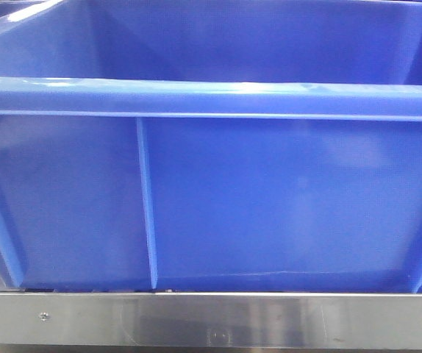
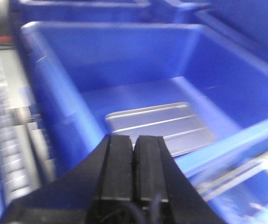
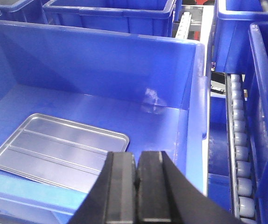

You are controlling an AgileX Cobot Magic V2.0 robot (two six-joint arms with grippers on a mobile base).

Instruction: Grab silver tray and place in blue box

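The silver tray [image 3: 54, 149] lies flat on the floor of the blue box [image 3: 124, 60], near its front wall; it also shows in the left wrist view [image 2: 164, 123]. The blue box fills the front view [image 1: 211, 191], where its inside floor is hidden. My left gripper [image 2: 134, 138] is shut and empty, above the box's near rim, apart from the tray. My right gripper [image 3: 137, 155] is shut and empty, above the box's front rim to the right of the tray.
More blue crates [image 3: 110, 14] stand behind and to the right [image 3: 264, 107]. A roller conveyor [image 3: 240, 140] runs between the crates on the right. A metal shelf edge [image 1: 211, 320] runs under the box. Rollers [image 2: 3, 140] line the left.
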